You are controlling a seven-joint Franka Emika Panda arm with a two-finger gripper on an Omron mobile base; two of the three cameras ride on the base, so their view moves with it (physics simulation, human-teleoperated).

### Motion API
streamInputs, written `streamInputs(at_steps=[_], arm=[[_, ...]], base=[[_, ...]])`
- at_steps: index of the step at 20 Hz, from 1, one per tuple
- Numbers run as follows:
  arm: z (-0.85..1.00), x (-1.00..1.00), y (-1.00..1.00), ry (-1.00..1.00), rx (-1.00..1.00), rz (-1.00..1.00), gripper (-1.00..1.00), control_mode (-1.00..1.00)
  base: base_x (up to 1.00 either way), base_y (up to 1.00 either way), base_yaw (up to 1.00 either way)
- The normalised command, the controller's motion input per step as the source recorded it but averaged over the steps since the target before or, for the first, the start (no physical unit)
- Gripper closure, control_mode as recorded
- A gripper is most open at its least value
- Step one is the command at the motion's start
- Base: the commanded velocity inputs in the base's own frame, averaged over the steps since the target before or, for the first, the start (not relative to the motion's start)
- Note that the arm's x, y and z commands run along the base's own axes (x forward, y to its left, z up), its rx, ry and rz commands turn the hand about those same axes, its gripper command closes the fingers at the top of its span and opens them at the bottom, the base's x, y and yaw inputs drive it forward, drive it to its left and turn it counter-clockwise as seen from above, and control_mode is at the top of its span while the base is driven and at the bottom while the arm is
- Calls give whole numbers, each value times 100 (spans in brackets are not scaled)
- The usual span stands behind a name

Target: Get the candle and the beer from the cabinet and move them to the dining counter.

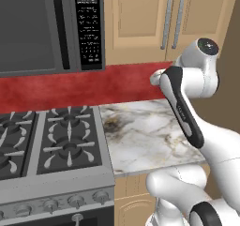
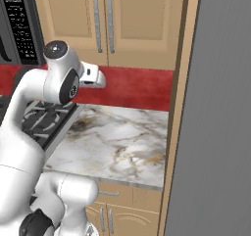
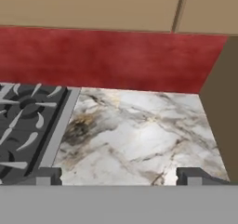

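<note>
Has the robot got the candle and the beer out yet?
Not yet. The cabinet doors are shut, so nothing looks done. The gripper is open and empty, above the marble countertop beside the stove. Left: open the cabinet and carry both things to the dining counter.
</note>
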Motion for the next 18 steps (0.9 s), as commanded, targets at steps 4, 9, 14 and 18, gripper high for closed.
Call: streamInputs(at_steps=[4,9,14,18], arm=[[42,-7,0,-36,0,5,-100,-100],[43,-8,-6,-33,1,2,-100,-100],[29,-9,-11,-27,3,0,-100,-100],[31,-9,-17,-27,4,0,-100,-100]], base=[[0,0,0],[0,0,0],[0,0,0],[0,0,0]])
